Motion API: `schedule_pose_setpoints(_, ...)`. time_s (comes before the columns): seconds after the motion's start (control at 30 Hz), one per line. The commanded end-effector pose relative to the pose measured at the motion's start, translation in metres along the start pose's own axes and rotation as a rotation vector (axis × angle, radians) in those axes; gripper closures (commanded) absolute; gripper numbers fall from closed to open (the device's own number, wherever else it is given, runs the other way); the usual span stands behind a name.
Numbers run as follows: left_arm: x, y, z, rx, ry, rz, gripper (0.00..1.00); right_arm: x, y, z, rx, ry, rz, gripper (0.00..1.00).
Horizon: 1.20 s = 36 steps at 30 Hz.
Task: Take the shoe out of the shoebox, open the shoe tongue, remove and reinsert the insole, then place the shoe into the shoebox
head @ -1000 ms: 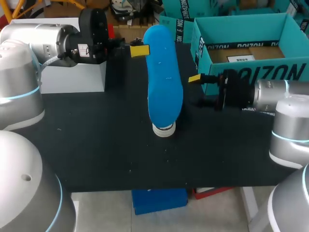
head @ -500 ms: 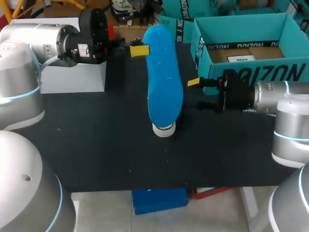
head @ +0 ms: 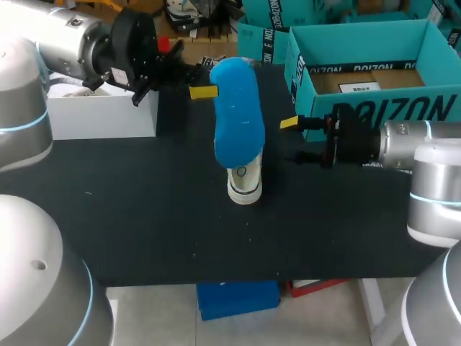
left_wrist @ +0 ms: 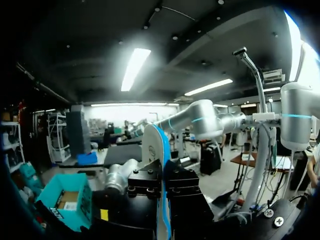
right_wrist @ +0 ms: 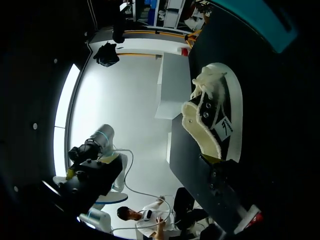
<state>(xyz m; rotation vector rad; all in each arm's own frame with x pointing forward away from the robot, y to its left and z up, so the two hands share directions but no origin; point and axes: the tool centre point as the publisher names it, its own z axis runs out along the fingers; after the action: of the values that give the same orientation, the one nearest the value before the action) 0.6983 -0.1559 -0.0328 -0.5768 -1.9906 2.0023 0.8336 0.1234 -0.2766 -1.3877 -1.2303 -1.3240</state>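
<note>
A blue insole (head: 235, 108) hangs upright over the table, my left gripper (head: 210, 91) shut on its upper edge. The left wrist view shows the insole (left_wrist: 161, 165) edge-on, clamped between the black fingers of the left gripper (left_wrist: 163, 192). Under the insole's lower end stands the shoe (head: 245, 184), only its white end showing. In the right wrist view the shoe (right_wrist: 215, 125) is cream and black with white laces, ahead of the gripper. My right gripper (head: 294, 139) is open just right of the shoe, nothing between its fingers. The teal shoebox (head: 311, 83) stands open at the back right.
A white box (head: 101, 115) sits at the back left, behind my left arm. Another teal box (head: 261, 40) stands behind the insole. The black tabletop (head: 144, 216) runs to its front edge below the shoe.
My left arm has twisted back, tilting the insole, so more of the shoe shows beneath it. My right gripper edged slightly toward the shoe, still open.
</note>
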Motion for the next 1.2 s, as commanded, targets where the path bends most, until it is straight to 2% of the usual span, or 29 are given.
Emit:
schedule_pose_setpoints(0.03,-0.005,0.013,-0.016,-0.397,0.227,0.489,1.0,0.0,0.0,0.002,-0.003,-0.001,0.0,0.0)
schedule_pose_setpoints(0.17,-0.01,0.027,-0.026,-0.473,0.261,0.599,1.0,0.0,0.0,0.002,-0.003,-0.001,0.0,0.0)
schedule_pose_setpoints(0.27,-0.012,0.034,-0.026,-0.519,0.299,0.657,1.0,0.0,0.0,0.002,-0.003,-0.001,0.0,0.0)
schedule_pose_setpoints(1.1,-0.013,0.037,-0.025,-0.503,0.316,0.619,1.0,0.0,0.0,0.002,-0.003,-0.001,0.0,0.0)
schedule_pose_setpoints(1.13,-0.001,0.038,-0.017,-0.487,0.303,0.673,1.0,0.0,0.0,0.002,-0.003,-0.001,0.0,0.0)
schedule_pose_setpoints(1.17,0.004,0.04,-0.015,-0.52,0.308,0.678,1.0,0.0,0.0,0.002,-0.003,-0.001,0.0,0.0)
schedule_pose_setpoints(1.2,0.017,0.041,-0.011,-0.563,0.302,0.708,1.0,0.0,0.0,0.002,-0.003,-0.001,0.0,0.0)
